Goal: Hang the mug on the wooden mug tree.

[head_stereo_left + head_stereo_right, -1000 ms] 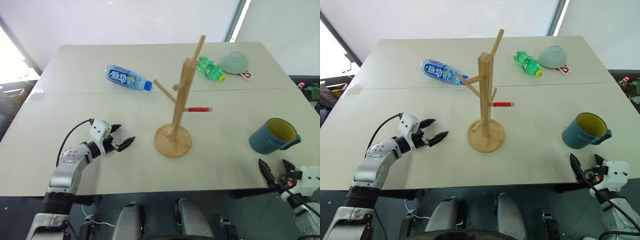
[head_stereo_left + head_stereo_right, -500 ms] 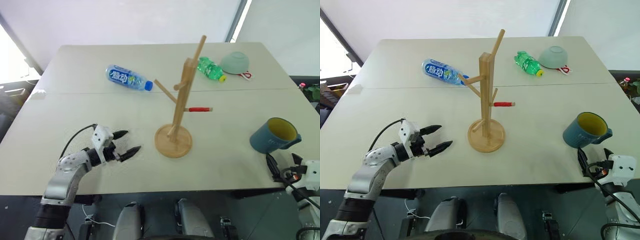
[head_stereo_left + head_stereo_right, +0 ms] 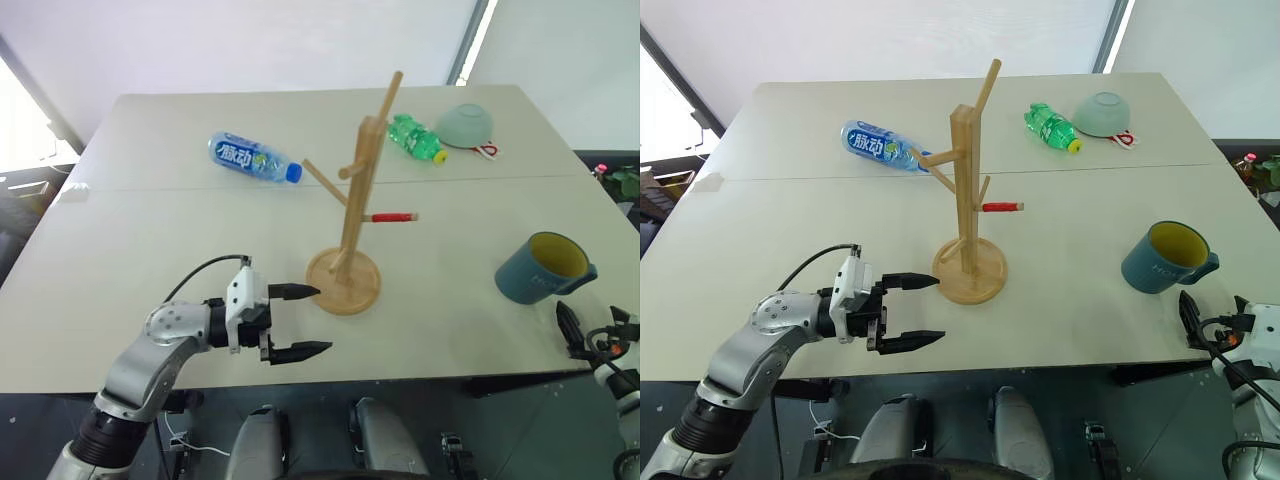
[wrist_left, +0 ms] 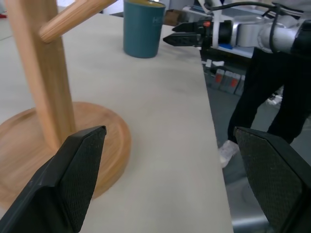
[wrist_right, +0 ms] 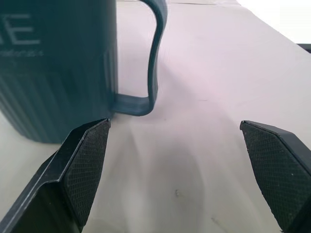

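Two black-fingered grippers work at the near edge of a pale matte table [image 3: 150, 250]. Head view: the wooden mug tree [image 3: 352, 205] stands mid-table, light smooth wood, round disc base, slanted post, angled pegs, one peg tipped red. The mug [image 3: 541, 268] sits upright toward the right near corner, dull blue-teal outside, yellow-green inside, handle turned to the right, well apart from the tree. The left gripper [image 3: 300, 322] points rightward just beside the tree's base, fingers spread, nothing between them. The right gripper [image 3: 592, 326] sits just near of the mug at the table edge, fingers spread, empty. Far side: a clear plastic bottle with blue label [image 3: 255, 159] lying down, a green plastic bottle [image 3: 417, 139] lying down, an upturned pale green bowl [image 3: 466, 124] beside it. Left wrist view: two textured black fingers [image 4: 77, 170] set wide apart; beyond the left one the tree's disc base and square-edged post with a round peg, and farther off the mug with the right gripper next to it. Right wrist view: ribbed, grid-patterned finger pads [image 5: 90, 162] held wide; the mug's dark wall, finely ridged near its foot, and its looped strap handle stand close ahead on the table, not touched.
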Available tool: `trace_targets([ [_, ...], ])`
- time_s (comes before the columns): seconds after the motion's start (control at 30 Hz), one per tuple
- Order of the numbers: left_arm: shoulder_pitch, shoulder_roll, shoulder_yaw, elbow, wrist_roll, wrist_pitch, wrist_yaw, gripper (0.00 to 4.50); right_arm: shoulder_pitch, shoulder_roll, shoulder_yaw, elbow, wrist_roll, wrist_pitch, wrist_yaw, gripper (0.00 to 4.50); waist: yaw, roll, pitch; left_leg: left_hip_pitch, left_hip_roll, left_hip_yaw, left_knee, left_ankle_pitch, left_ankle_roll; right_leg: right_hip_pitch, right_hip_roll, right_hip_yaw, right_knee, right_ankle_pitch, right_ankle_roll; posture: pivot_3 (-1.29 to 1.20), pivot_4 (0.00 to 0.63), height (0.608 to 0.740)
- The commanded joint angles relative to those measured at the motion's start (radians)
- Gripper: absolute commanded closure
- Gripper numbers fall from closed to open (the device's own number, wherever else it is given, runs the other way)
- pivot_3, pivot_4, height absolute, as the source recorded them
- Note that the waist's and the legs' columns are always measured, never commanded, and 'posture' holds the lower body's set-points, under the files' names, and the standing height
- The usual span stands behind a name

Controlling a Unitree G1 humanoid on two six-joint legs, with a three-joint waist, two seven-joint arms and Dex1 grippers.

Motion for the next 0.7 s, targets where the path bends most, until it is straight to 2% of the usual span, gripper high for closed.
trace_targets([
  [0.03, -0.01, -0.001, -0.007, -0.034, -0.009, -0.008, -0.008, 0.0, -0.03, -0.033, -0.044, 0.016, 0.013, -0.01, -0.007, 0.08, 0.001, 0.0, 0.0, 0.0, 0.0, 0.0, 0.0, 0.0, 0.0, 0.0, 0.0, 0.0, 0.0, 0.0, 0.0, 0.0, 0.15, 0.74],
  [0.7, -0.006, -0.001, -0.002, -0.07, -0.019, -0.007, -0.001, 0.0, -0.188, -0.079, -0.006, 0.157, 0.017, 0.026, 0.068, 0.08, 0.001, 0.0, 0.0, 0.0, 0.0, 0.0, 0.003, 0.0, 0.0, 0.001, 0.001, 0.0, 0.001, 0.0, 0.0, 0.0, 0.15, 0.74],
])
